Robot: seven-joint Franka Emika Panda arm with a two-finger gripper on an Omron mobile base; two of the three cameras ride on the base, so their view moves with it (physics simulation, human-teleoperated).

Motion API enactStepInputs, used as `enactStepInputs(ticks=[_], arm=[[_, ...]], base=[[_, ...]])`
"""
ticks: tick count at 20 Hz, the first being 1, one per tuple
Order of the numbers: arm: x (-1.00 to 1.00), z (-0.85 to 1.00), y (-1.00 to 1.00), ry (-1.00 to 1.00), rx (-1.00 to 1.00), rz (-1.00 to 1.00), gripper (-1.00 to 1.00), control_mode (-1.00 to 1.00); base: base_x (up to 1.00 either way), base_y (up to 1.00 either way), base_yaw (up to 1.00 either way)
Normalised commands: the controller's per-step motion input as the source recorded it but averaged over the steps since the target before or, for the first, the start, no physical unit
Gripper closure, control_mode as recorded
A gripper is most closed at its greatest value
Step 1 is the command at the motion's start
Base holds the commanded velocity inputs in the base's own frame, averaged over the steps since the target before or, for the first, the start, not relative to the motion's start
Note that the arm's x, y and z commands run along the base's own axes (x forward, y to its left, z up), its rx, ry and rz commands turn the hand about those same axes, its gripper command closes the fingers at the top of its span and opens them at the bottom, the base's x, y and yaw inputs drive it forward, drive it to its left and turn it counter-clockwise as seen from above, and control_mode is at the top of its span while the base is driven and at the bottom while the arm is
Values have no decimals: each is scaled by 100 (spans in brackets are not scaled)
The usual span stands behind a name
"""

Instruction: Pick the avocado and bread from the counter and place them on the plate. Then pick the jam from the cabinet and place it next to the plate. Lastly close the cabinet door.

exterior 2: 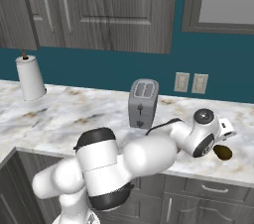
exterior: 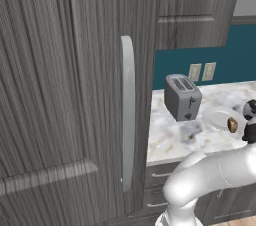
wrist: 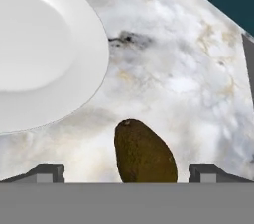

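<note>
Dark finger tips of the gripper (wrist: 127, 173) stand spread wide apart, holding nothing, with the brown avocado (wrist: 144, 154) lying on the marble between them, touching neither. Just beyond the avocado sits the white plate (wrist: 44, 54), close to it but apart. From the right base view the avocado (exterior 2: 224, 152) lies near the front edge of the counter (exterior 2: 74, 114), under the arm's wrist. A grey toaster (exterior 2: 143, 103) stands further back, and a paper towel roll (exterior 2: 31, 77) stands well off to the left. The cabinet door (exterior: 65, 95) with its pale bar handle (exterior: 128, 112) looms open in the left base view.
</note>
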Motion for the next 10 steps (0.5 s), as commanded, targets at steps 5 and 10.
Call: enactStepInputs(ticks=[5,10], arm=[[0,-16,-26,12,-4,6,-100,-100],[0,-28,-21,9,0,9,-100,-100]], base=[[0,0,0],[0,0,0]])
